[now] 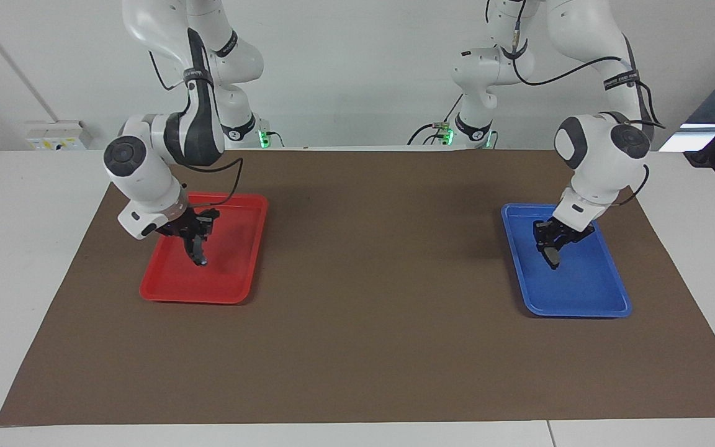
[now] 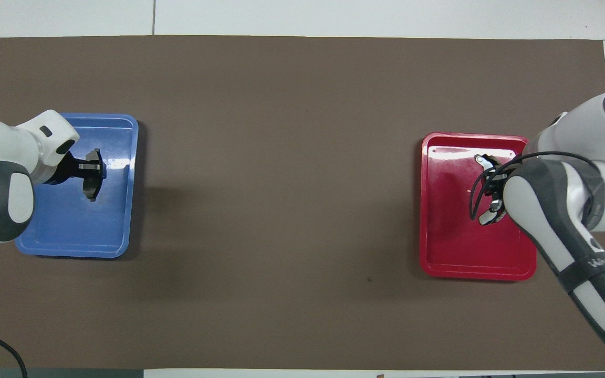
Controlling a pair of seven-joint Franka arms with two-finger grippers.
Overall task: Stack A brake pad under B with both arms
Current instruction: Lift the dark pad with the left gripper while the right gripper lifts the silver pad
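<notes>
**Fig.** Short dark grey brake pad A [image 2: 92,190] is over the blue plastic tray [image 2: 71,231], at the left gripper [image 1: 553,249]. Black crescent piece B [image 2: 483,161], light grey-stripped, is over the red plastic tray [image 2: 455,236], at the right gripper [image 1: 199,248]. I cannot tell whether either pair of jaws has closed. Both pieces are probably rigid and dense, so hold each at mid-span.

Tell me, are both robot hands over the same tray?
No, the left gripper is over the blue tray and the right gripper over the red tray.
</notes>
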